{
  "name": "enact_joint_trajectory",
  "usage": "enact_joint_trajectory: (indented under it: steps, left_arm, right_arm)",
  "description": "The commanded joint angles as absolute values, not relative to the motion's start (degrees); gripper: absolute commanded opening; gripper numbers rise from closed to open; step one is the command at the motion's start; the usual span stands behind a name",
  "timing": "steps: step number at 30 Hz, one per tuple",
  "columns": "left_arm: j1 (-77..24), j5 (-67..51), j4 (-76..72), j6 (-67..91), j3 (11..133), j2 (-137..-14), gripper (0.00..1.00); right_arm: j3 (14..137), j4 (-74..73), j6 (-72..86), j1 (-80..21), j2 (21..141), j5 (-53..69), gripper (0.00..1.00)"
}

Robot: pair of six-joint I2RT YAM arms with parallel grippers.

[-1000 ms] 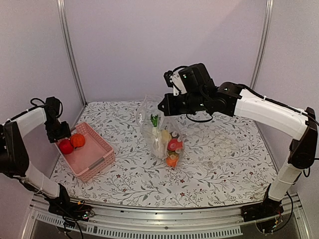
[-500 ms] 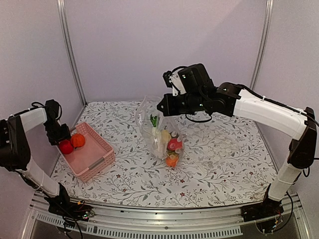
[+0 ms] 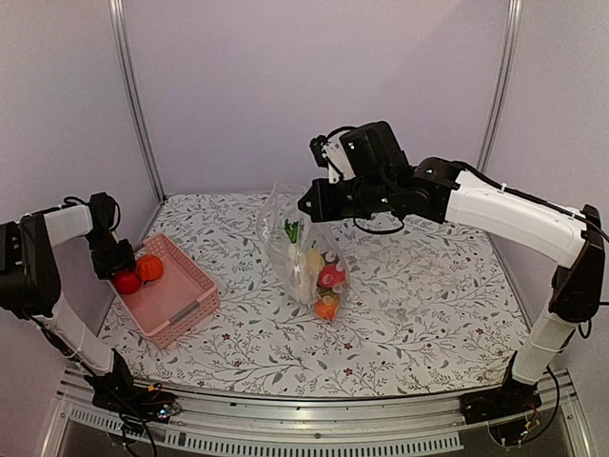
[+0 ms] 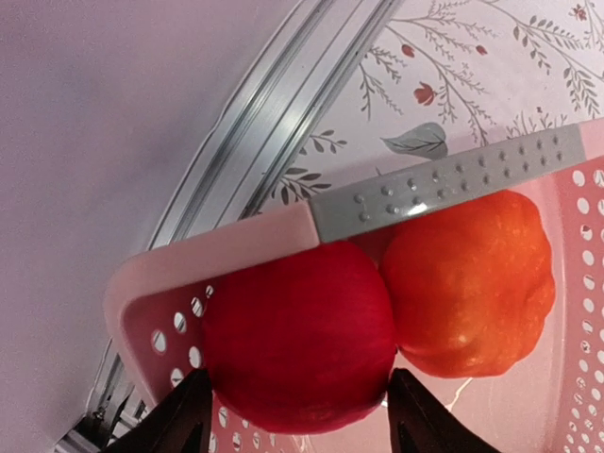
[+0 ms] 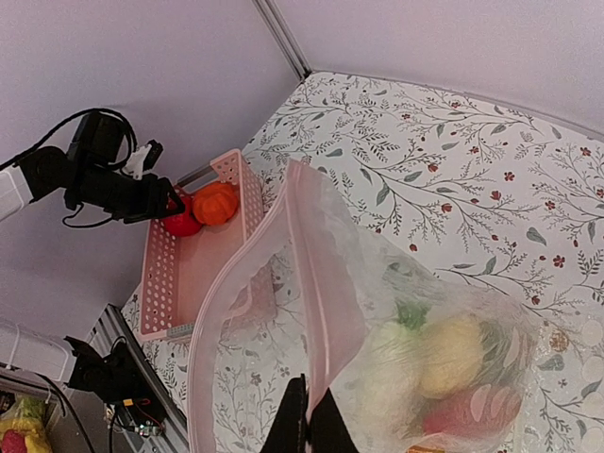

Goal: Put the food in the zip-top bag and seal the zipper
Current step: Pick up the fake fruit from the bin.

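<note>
**Loading step: two pieces not yet bagged, bag held open**

We judge the task mid-way. The right gripper (image 5: 307, 422) is pinched shut on the zipper (image 5: 316, 283), holding the zip-top bag (image 3: 304, 252) up by its rim at the centre of the surface (image 3: 428, 314), slightly far. The mouth gapes toward the left. Several pieces of food (image 3: 328, 276) already sit low in the bag: yellow, red, orange and something green.

At the far-left corner of the pink basket (image 3: 181, 305), on the left side of the surface, lie a red fruit (image 4: 297, 340) and an orange fruit (image 4: 467, 283), touching each other. The left gripper (image 4: 297, 415) is down on the red fruit with one finger on each side. We cannot tell whether it has clamped or is only straddling it.

Step in hand, as we read it: picking the red fruit. The next move calls for a firm close, a lift clear of the basket wall, then a carry right to the open mouth. The orange fruit goes after that. Sealing comes last and needs both grippers on the zipper. Risk: the round fruit may slip, or the bag mouth may sag.
</note>
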State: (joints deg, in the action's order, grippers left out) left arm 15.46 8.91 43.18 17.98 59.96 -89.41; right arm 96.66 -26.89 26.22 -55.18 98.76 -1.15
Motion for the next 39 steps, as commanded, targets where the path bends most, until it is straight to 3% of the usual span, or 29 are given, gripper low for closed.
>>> enact_joint_trajectory:
  steps: [1, 12, 25, 39]
  left_arm:
    - [16.0, 9.5, 43.9, 17.3, 61.1, -91.0, 0.64]
    - [16.0, 8.9, 45.0, 17.1, 62.1, -93.7, 0.65]
    - [15.8, 9.8, 44.9, 16.7, 61.4, -90.9, 0.57]
    - [10.1, 4.1, 43.2, 20.3, 54.8, -72.4, 0.55]
  right_arm:
    - [95.9, -24.9, 27.0, -55.5, 99.6, -0.7, 0.00]
    - [95.4, -24.4, 27.2, -55.5, 99.4, 1.2, 0.00]
    - [94.7, -23.7, 27.7, -55.5, 99.0, 1.1, 0.00]
    - [95.0, -24.9, 27.4, -55.5, 98.0, 0.3, 0.00]
